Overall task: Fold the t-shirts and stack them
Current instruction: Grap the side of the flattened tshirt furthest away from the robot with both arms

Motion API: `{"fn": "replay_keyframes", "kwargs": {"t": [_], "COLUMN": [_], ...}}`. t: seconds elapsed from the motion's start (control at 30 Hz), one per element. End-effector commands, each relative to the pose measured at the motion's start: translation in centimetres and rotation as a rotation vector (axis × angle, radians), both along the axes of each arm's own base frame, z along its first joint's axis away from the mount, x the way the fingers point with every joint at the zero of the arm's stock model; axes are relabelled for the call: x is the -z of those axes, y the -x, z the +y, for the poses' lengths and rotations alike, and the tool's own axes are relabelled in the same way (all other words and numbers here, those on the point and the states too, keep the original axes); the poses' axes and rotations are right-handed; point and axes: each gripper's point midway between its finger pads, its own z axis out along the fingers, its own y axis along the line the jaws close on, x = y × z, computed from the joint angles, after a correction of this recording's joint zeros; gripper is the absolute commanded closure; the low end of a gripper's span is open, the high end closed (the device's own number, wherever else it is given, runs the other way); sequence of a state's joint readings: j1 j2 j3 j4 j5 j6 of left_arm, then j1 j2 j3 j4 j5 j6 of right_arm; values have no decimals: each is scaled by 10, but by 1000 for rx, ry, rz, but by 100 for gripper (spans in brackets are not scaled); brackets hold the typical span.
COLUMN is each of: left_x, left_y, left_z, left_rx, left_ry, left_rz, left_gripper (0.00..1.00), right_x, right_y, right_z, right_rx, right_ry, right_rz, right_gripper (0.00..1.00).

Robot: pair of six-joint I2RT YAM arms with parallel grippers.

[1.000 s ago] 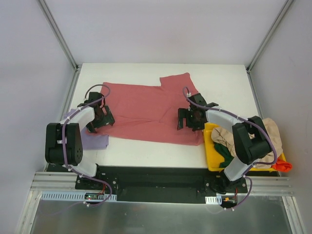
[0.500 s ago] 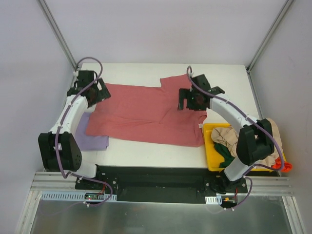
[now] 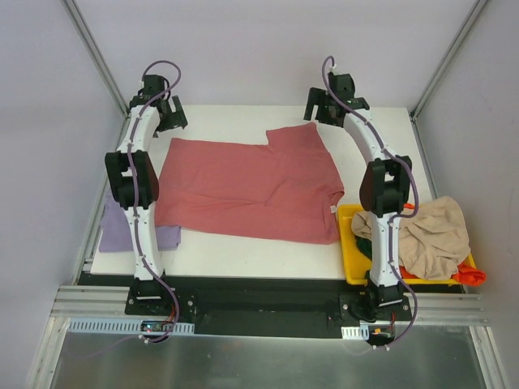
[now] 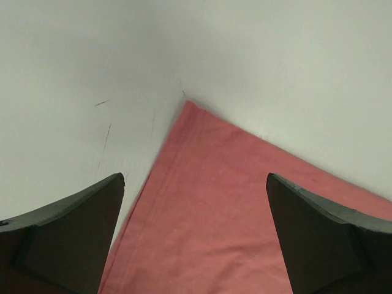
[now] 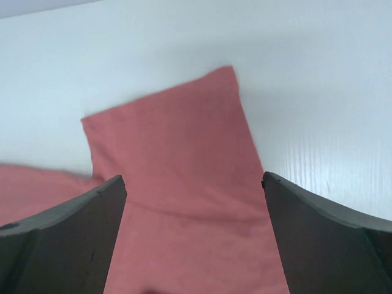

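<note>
Hovering at the top of the frame, we are holding the left pincer (image 3: pixel 168 116) and right pincer (image 3: pixel 319 109) released and empty above the far corners of the pink-red t-shirt (image 3: pixel 243 190), which is lying flat mid-desk (image 3: pixel 235 121), probably to pinch and fold it.

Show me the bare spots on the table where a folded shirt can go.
Bare: the table right of the pink shirt, beyond the bin; the near strip between that shirt's hem and the table edge; a narrow far strip. Crowded: the near-left corner with the lavender shirt, and the bin, heaped with shirts.
</note>
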State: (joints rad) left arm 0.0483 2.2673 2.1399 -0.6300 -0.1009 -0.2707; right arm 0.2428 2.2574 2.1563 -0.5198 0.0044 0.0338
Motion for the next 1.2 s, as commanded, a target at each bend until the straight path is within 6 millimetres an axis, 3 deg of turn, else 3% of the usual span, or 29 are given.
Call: {"fn": "replay_keyframes", "kwargs": {"t": [0.0,0.13,0.27,0.43,0.63,0.83,1.0,1.07,1.17], "left_x": [4,37,55,72,83,88,84,82,76], "left_y": [-16,-37,-43,-46,-48,-45,-40,-38,-30], "left_z": [5,3,1,-3,-9,-16,-11,-10,-1], "left_rx": [-11,-57,-99,-131,-156,-159,-175,-167,-201], "left_ry": [45,104,160,225,300,341,318,305,261], "left_rz": [9,15,23,32,44,59,61,65,66], "left_gripper": [1,6,10,11,14,24,37,47,56], "right_x": [-8,9,34,67,83,87,86,90,91], "right_y": [-51,-86,-98,-104,-110,-107,-104,-103,-100], "right_z": [3,-2,2,7,23,43,49,49,50], "right_rx": [54,143,174,244,229,185,165,174,174], "right_ry": [-64,-175,-274,-362,-418,-486,-487,-489,-495], "right_rz": [-136,-184,-148,-92,-73,-49,-44,-32,-14], "right_gripper": [4,4,4,4,4,1,19,25,43]}}
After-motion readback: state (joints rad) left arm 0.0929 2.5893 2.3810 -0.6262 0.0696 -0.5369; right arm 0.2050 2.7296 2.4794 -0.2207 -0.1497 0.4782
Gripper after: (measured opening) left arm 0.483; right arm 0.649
